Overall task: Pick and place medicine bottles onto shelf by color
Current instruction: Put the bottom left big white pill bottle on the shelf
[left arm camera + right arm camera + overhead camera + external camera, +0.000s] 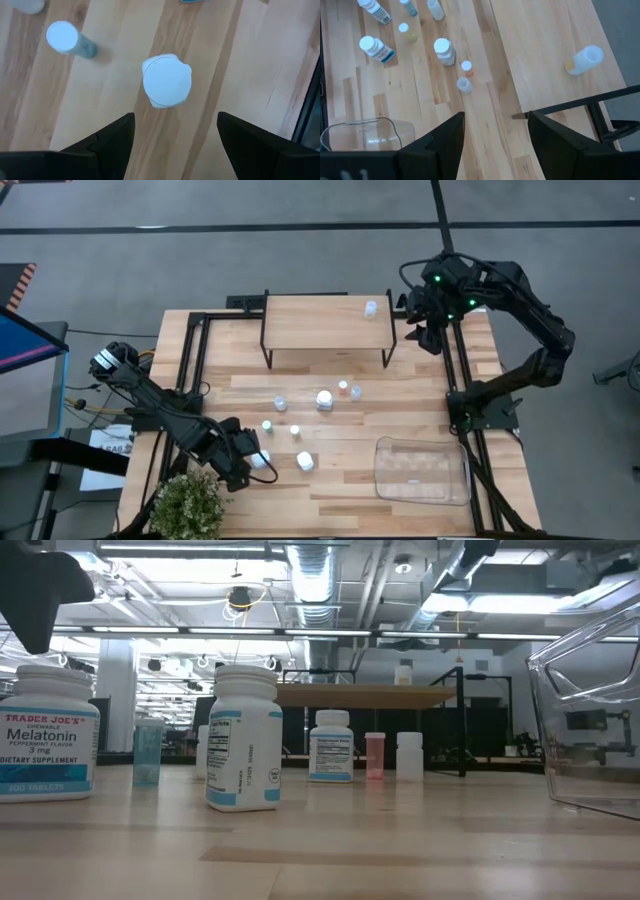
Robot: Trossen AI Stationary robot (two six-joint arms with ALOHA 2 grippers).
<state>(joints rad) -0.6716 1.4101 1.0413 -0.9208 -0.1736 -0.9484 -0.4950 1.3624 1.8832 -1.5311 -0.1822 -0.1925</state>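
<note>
- Melatonin bottle (45,735), near the low camera, is seen upright at the worktop's front-left; it sits directly beneath the left tool (175,132), its white cap centred just ahead of the two spread, empty fingers.
- For a clean pick, the left tool should be lowered straight down so the cap sits squarely between the fingers, and closing is best held off until both pads flank the bottle's body, not the cap's rim.
- A slim bluish bottle (64,37) stands near it; the descent should be kept clear of it so nothing is tipped.
- Other medicine bottles are grouped mid-worktop: white labelled ones (324,399), a red-orange one (375,755) and small clear ones.
- On the shelf (310,322), at the worktop's far side, one pale bottle (585,59) stands upright near the right end; same-coloured bottles are probably best placed beside it.
- The right tool (430,330) waits released and empty, raised beside the shelf's right end.
- A clear tray (420,470) rests at the front-right.
</note>
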